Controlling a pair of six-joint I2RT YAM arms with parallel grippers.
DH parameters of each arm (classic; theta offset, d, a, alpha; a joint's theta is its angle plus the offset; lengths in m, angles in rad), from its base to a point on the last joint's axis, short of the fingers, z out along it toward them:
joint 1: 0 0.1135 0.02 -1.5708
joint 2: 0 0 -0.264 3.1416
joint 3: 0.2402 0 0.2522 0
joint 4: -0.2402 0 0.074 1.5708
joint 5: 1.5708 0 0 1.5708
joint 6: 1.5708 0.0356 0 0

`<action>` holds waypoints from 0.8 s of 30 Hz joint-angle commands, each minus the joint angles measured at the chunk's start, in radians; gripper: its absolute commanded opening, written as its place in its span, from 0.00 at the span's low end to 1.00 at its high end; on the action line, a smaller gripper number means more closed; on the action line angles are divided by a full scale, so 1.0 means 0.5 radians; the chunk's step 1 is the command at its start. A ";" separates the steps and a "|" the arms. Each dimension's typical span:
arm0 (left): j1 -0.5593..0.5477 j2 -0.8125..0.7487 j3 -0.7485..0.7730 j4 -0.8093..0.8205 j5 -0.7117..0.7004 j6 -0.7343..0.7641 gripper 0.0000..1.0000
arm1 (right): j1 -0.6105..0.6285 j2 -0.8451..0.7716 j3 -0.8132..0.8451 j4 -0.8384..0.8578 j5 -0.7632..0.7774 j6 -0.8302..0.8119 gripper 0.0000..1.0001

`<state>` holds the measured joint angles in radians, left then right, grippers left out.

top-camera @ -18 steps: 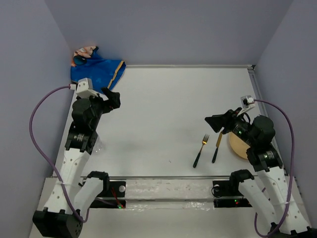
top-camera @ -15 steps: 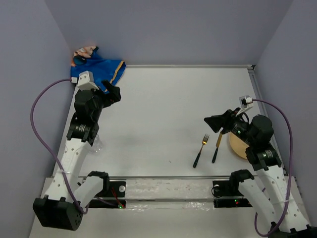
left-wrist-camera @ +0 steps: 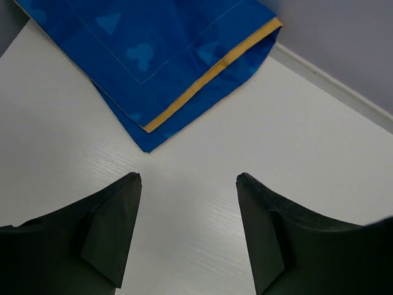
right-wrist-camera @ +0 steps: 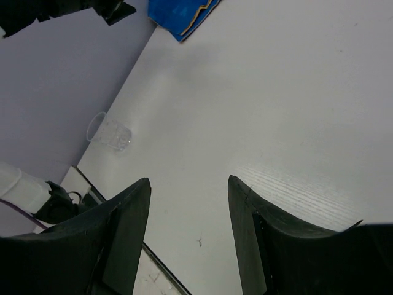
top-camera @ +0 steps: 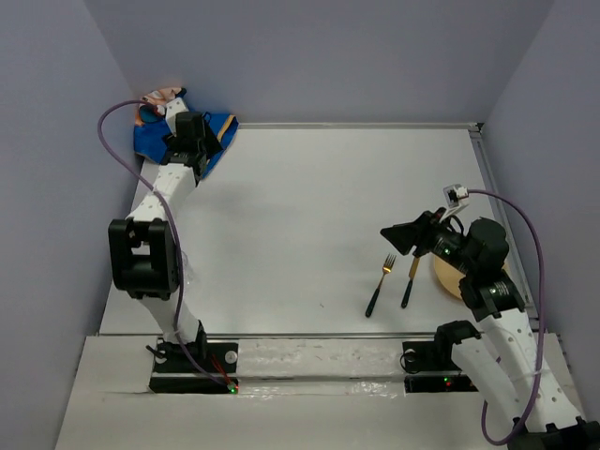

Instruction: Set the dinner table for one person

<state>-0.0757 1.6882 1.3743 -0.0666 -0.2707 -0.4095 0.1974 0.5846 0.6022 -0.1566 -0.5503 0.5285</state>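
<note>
At the far-left corner of the large matte white tabletop [top-camera: 309, 197], the left gripper [left-wrist-camera: 187, 181] hovers spread and empty by the folded blue printed cloth mat [left-wrist-camera: 166, 55] — not yet laid. The right gripper [right-wrist-camera: 188, 182], likewise spread and empty, hangs near the black-handled gold fork [top-camera: 380, 286], matching knife [top-camera: 410, 279] and tan round plate [top-camera: 449, 278] — none arranged.

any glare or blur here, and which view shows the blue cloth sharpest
Left wrist view: cloth sharpest, faint sheen on the table. Right wrist view: brighter glare streak on the table, clear cup small and faint. Top view: even soft light, weak shadows, no blur.
</note>
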 commanded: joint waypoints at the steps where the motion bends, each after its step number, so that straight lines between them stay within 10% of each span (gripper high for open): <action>1: 0.081 0.231 0.340 -0.128 -0.137 -0.132 0.73 | -0.005 0.021 -0.023 0.132 -0.074 0.008 0.59; 12: 0.108 1.087 1.248 -0.704 -0.428 -0.215 0.72 | -0.005 0.049 -0.032 0.160 -0.084 0.011 0.59; 24: 0.136 1.416 1.494 -0.836 -0.364 -0.285 0.65 | -0.005 0.098 -0.057 0.169 -0.090 -0.005 0.59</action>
<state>-0.0177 2.3825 2.0487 -0.4408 -0.4385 -0.5255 0.1974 0.6353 0.5755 -0.1314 -0.5762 0.5285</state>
